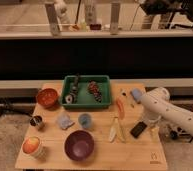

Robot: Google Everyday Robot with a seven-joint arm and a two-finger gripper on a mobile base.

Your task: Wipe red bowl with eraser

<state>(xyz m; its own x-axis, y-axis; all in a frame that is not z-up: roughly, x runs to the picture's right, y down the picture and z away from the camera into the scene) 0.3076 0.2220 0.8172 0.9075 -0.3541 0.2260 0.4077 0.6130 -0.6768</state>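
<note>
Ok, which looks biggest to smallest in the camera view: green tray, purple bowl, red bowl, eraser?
1. green tray
2. purple bowl (nearer the camera, but clearly bigger than the red one)
3. red bowl
4. eraser, just left of the gripper

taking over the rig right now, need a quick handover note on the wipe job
Gripper: open, empty, low over the right side of the table, just right of the eraser.
Eraser: lying flat on the table, not picked up.
Red bowl: far left, beside the green tray.
Done: nothing yet.
Left: grasp the eraser, carry it across to the red bowl, wipe.
</note>
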